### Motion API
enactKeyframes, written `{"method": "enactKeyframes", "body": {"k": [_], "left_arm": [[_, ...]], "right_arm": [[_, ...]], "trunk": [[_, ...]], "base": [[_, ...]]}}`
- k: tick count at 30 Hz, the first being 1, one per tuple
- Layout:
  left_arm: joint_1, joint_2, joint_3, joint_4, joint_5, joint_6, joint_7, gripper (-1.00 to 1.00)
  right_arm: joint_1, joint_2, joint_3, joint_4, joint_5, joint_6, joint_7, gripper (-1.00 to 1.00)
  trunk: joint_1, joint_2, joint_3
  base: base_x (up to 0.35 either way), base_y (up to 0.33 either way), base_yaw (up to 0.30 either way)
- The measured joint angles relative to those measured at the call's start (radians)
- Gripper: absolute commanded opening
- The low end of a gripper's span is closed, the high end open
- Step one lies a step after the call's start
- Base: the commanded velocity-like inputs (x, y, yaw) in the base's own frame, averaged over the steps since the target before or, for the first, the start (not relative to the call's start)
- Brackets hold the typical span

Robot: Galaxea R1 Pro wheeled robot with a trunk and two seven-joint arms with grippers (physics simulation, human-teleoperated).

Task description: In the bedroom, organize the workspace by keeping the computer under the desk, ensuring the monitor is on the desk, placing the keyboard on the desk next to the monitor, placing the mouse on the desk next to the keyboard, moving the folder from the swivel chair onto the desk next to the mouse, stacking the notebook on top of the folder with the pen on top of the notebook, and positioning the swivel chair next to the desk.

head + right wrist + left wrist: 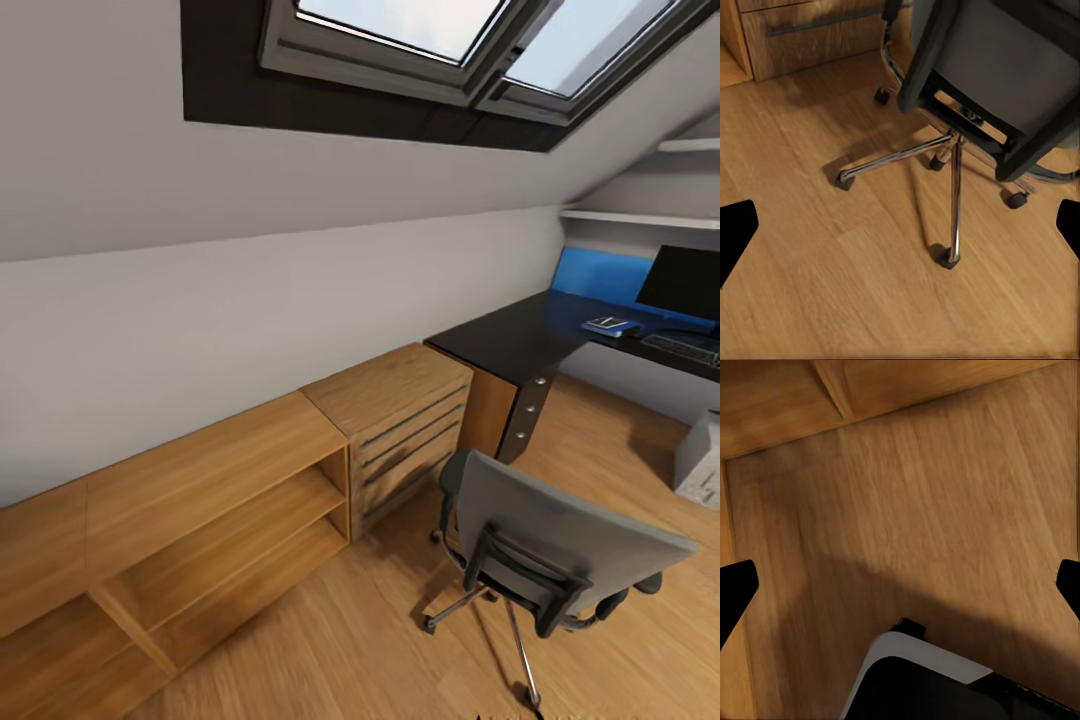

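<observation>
Swivel chair (560, 545) stands on the wood floor (350, 640) with its grey back toward the head camera, apart from the black tabletop (520, 340), which lies beyond it by the far wall. In the right wrist view the chair (982, 75) sits just ahead of the right pincer (900, 225), its chrome star base (945, 150) and castors spread over the boards. That pincer's two dark fingertips (735, 232) sit at opposite edges of the picture, spread wide with nothing between them.

The left pincer (900, 585) is likewise spread wide and holds nothing; under it lies bare wood floor (907, 510), with a white and black part of the robot (937, 682) close by.

On the tabletop, well beyond both pincers, the monitor (685, 285) stands upright with the keyboard (685, 350) in front of it. Beside the keyboard lies the blue folder (612, 326) with something pale on top, too small to make out. The white computer (700, 460) stands on the floor near the tabletop. A light wood dresser (400, 420) and open shelf unit (200, 530) line the wall under the skylight (440, 40).
</observation>
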Motion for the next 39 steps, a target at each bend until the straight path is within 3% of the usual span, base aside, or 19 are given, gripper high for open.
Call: {"method": "enactKeyframes", "body": {"k": [15,24,39], "left_arm": [[0.000,0.000,0.000,0.000,0.000,-0.002,0.000,1.00],[0.000,0.000,0.000,0.000,0.000,-0.002,0.000,1.00],[0.000,0.000,0.000,0.000,-0.001,-0.003,0.000,1.00]], "right_arm": [[0.000,0.000,0.000,0.000,0.000,0.000,0.000,1.00],[0.000,0.000,0.000,0.000,0.000,-0.001,0.000,1.00],[0.000,0.000,0.000,0.000,0.000,-0.001,0.000,1.00]], "trunk": [[0.000,0.000,-0.016],[0.000,0.000,-0.018],[0.000,0.000,-0.018]], "base": [[0.000,0.023,-0.226],[0.000,0.226,-0.290],[0.000,0.022,-0.300]]}}
